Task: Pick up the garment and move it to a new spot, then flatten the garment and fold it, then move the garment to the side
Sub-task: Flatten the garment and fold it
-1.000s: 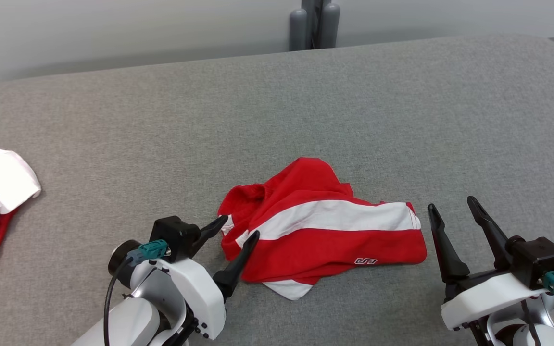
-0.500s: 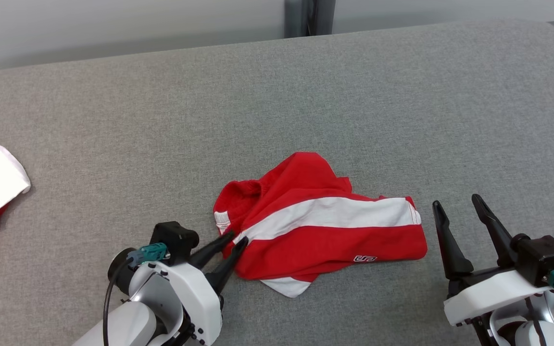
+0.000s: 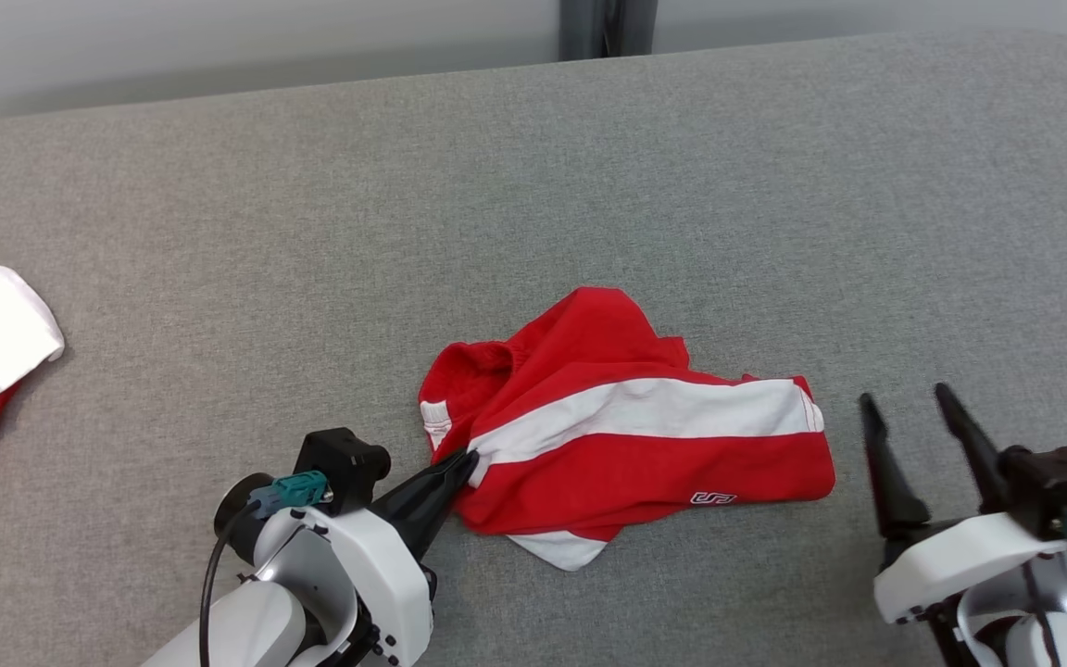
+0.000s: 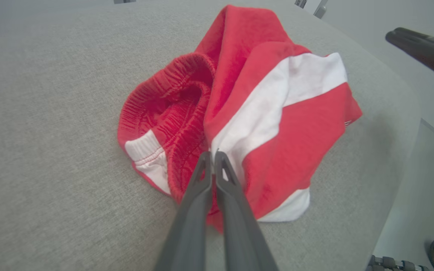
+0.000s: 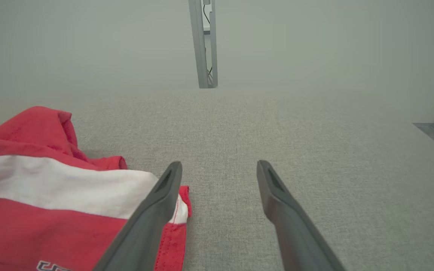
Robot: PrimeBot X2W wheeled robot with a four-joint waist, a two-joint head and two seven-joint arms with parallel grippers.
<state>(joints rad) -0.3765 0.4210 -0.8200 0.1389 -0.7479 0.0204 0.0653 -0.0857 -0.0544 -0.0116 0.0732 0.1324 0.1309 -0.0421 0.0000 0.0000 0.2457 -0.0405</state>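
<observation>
My left gripper [image 3: 467, 456], spread a second earlier, pinched the nine-o'clock edge of the crumpled red-and-white fabric garment [image 3: 645, 463] near the centre of the grey cloth table [image 3: 533, 185]; lifting could follow. My right gripper [image 3: 906, 396] stayed spread.

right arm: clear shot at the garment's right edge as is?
Probably yes: the right gripper is open beside that edge, with bare grey surface between. The left gripper grips the garment on its opposite side.
</observation>
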